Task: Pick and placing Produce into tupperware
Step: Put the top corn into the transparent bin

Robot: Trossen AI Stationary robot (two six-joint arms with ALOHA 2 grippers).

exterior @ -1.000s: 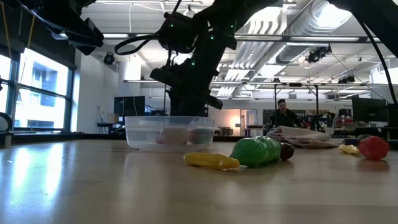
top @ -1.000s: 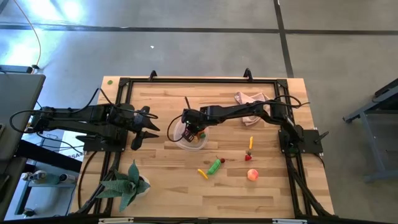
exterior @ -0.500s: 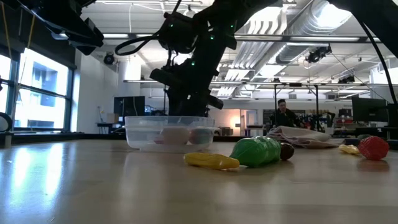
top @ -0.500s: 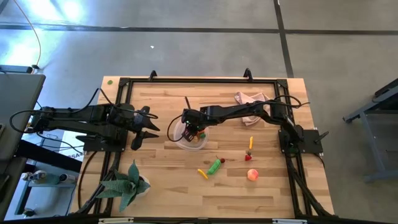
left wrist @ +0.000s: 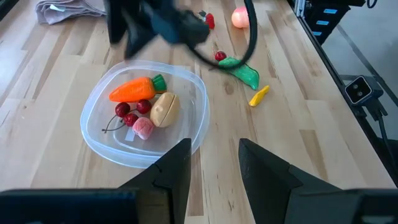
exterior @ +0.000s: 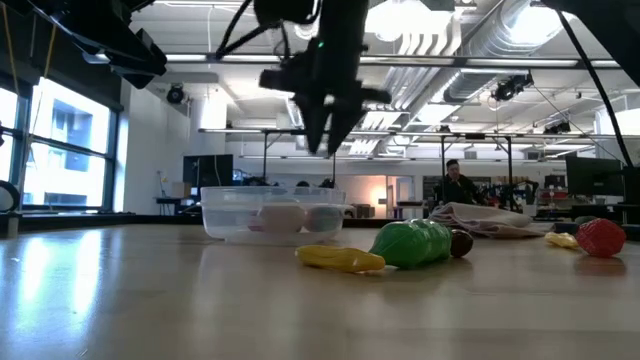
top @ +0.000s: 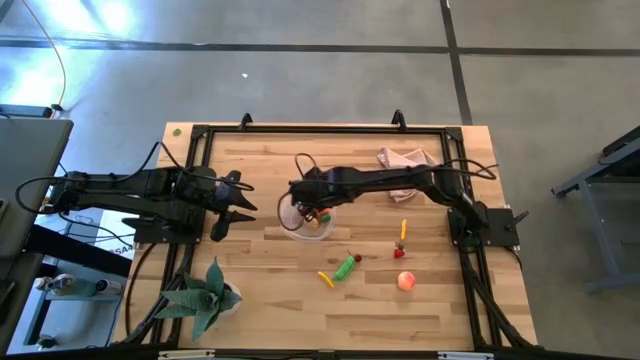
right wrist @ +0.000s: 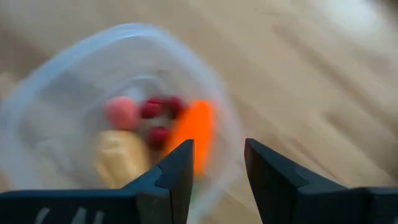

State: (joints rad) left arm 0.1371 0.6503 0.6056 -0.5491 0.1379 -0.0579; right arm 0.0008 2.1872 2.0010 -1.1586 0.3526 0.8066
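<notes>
Holding several produce pieces already, tupperware sits directly beneath right tool, clear-walled with a whitish rim, round-cornered. Inside: orange carrot with green top, long axis running across the tub, leaf end toward the loose pieces farther out on the counter; tan lump just beside it, upright-oval; three red berries touching each other between carrot and lump; small pink piece against the lump's lower side. All resting on the tub floor, grouped near its middle.

Hanging above the tub, clear of the rim in the low view, right tool empty, fingers parted a modest way, nothing between them. Carrot and berries visible past those fingers in the right wrist view.

Beyond the tub, away from the left tool: green pepper lying long and slanted, a dark red bit at one end; yellow piece just beside its other end; farther out a second yellow piece, a red berry-like fruit and peach-pink fruit, each apart from the rest. Pink cloth crumpled near the far edge, partly under the right arm.

Left tool waiting off to the tub's side, pointed toward it, fingers somewhat apart, holding nothing. Green spiky plant near the counter's front corner on that side.
</notes>
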